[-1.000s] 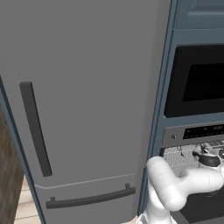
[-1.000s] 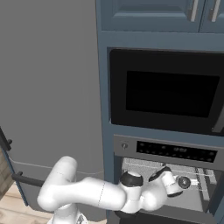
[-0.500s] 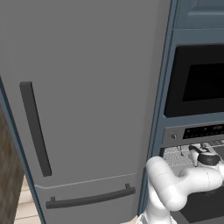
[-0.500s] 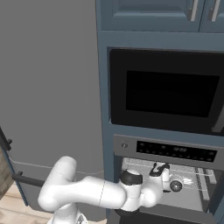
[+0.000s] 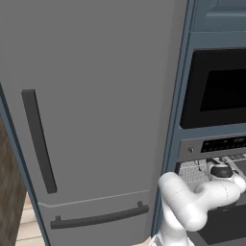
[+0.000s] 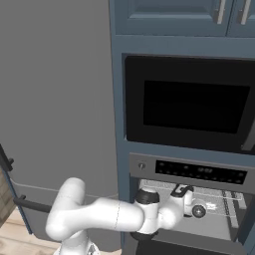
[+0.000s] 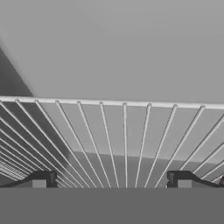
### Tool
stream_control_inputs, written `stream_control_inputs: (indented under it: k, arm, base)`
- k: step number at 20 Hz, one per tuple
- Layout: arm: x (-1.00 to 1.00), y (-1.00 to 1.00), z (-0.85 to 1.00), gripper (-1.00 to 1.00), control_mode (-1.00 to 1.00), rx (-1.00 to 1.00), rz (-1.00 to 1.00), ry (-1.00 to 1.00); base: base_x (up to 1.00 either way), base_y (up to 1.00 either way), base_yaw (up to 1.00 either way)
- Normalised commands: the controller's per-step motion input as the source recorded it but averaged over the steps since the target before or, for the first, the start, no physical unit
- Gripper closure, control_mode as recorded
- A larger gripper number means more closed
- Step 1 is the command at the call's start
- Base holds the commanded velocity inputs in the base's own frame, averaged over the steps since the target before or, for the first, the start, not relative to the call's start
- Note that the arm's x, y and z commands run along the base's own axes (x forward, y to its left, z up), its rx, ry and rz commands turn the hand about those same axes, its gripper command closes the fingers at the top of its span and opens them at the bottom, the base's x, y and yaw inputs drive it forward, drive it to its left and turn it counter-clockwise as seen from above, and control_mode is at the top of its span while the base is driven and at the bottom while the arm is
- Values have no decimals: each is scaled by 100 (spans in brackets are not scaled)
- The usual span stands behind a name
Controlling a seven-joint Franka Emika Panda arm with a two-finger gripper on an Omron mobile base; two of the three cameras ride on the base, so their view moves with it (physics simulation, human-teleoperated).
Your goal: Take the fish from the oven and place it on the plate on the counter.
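Reaching claw (image 7: 111, 183) over oven (image 6: 194, 172) rack (image 7: 109, 140)

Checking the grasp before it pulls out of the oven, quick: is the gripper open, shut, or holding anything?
Gripper: open, fingertips wide apart over the oven's wire rack, nothing between them.

We see a grey refrigerator (image 5: 91, 105) with two dark handles left of a black-windowed appliance (image 6: 191, 104); blue-grey cabinet doors (image 6: 174, 15) sit above it.
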Motion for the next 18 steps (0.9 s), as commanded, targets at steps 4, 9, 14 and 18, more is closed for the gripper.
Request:
stream_control_inputs:
  k: [4, 9, 14, 18]
  arm:
    - [-2, 0, -100, -100, -100, 14, 6, -3]
    - [-11, 0, -100, -100, -100, 27, 3, -17]
    - [-57, -4, -100, -100, -100, 28, 1, -21]
    - [-80, 0, -100, -100, -100, 18, 3, -7]
  base:
    - [0, 0, 0]
    - [0, 0, 0]
    - [0, 0, 0]
    - [0, 0, 0]
